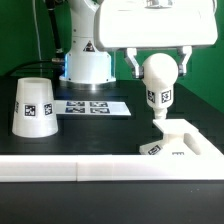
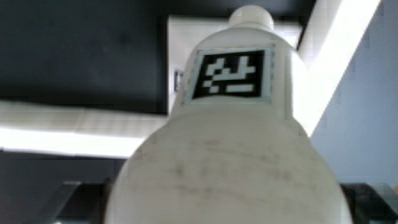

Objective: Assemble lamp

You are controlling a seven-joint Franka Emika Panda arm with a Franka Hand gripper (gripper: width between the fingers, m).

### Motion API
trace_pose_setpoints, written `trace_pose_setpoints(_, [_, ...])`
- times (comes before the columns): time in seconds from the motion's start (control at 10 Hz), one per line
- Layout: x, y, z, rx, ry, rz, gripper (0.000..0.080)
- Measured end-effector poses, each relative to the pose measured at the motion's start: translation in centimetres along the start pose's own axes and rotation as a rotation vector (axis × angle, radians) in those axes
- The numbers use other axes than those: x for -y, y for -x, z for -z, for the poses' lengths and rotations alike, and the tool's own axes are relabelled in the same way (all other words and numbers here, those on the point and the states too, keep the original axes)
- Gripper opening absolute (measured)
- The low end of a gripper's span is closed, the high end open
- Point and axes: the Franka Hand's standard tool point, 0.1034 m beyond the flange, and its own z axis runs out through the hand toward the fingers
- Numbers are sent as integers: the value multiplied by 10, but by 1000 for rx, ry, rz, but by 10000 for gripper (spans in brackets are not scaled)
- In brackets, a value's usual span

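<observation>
In the exterior view my gripper [image 1: 157, 68] is shut on the white ball-shaped bulb [image 1: 157, 74], its fingers on either side of the ball. The bulb hangs neck-down with a tag on its neck, and its tip sits at the top of the low white base [image 1: 178, 140] on the exterior view's right. The tapered white shade [image 1: 33, 107] with tags stands on the table at the exterior view's left. In the wrist view the bulb [image 2: 222, 150] fills the picture, its tag facing the camera; the fingertips show at the bottom corners on either side of it.
The marker board [image 1: 92, 106] lies flat between the shade and the base. A long white square-edged rail [image 1: 70, 170] runs along the table's front, another along the right side. The arm's white pedestal [image 1: 88, 60] stands at the back.
</observation>
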Motion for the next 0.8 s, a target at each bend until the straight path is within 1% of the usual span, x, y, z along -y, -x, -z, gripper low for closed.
trace_pose_setpoints(0.1, [1,3,-1,27,-5,1,577])
trace_pose_setpoints(0.2, [1,2,-1,25,-4,2,577])
trace_pose_setpoints(0.3, [1,0,2,15,0,119,577])
trace_pose_setpoints(0.5, [2,-10,10,-4,4,301,577])
trace_pose_setpoints(0.6, [1,-15,12,-3,3,303,577])
trace_pose_setpoints(0.7, [-2,-23,15,-13,8,294,577])
trace_pose_setpoints(0.8, [-2,-21,14,-12,7,295,577])
